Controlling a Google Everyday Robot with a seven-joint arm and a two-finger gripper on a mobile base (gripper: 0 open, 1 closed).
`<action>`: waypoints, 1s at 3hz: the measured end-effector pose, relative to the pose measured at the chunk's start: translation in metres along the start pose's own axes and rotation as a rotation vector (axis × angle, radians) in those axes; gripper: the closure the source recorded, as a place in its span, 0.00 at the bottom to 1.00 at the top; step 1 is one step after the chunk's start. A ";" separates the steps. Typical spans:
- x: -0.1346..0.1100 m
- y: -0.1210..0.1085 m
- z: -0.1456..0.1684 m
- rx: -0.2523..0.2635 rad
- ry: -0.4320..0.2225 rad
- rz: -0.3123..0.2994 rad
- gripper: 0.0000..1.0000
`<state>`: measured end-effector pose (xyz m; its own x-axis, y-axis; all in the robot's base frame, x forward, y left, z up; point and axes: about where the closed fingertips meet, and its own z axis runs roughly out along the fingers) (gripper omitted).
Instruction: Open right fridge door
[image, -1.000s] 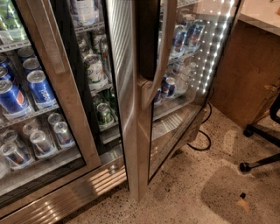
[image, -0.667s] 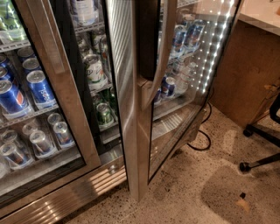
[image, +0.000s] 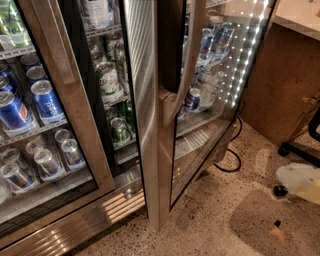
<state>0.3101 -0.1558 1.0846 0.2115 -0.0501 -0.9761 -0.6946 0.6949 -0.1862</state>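
The camera view looks down along a glass-fronted drinks fridge. The right fridge door (image: 205, 115) stands swung out from the cabinet, with its hinge-free edge turned toward the camera. Its frame is brushed steel with a fine vertical grain, and a black inner edge runs beside it. The glass pane carries a slanting row of bright white LED dots (image: 247, 55). A long, slightly bowed steel handle (image: 191, 65) runs down the door front. Cans and bottles show dimly through the pane.

To the left, the other glass door (image: 70, 115) is shut behind a broad satin-steel stile. Behind it, wire shelves carry blue Pepsi cans (image: 45, 102), silver-topped cans (image: 47, 160) and green cans (image: 119, 129). A ribbed metal grille (image: 100, 215) runs along the fridge foot.

The floor (image: 220, 225) is speckled, stone-like and pale. A black cable (image: 231, 161) loops across it near the open door's lower corner. Beyond the door stands a bench (image: 285, 85) with a brown wood-grain side and a smooth white top. A black chair leg (image: 300, 150) crosses the floor beside it.

The end effector (image: 300, 182) shows at the lower right edge as a pale, rounded, cream-white shape. It hangs above the floor, well apart from the door. Whether it is apart or together cannot be told.
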 end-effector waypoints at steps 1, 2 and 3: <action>0.002 -0.002 0.001 0.000 -0.003 -0.001 0.00; 0.002 -0.012 0.020 0.010 -0.036 -0.044 0.00; -0.009 -0.036 0.059 0.012 -0.118 -0.104 0.00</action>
<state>0.3739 -0.1385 1.1067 0.3622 -0.0380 -0.9313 -0.6564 0.6991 -0.2838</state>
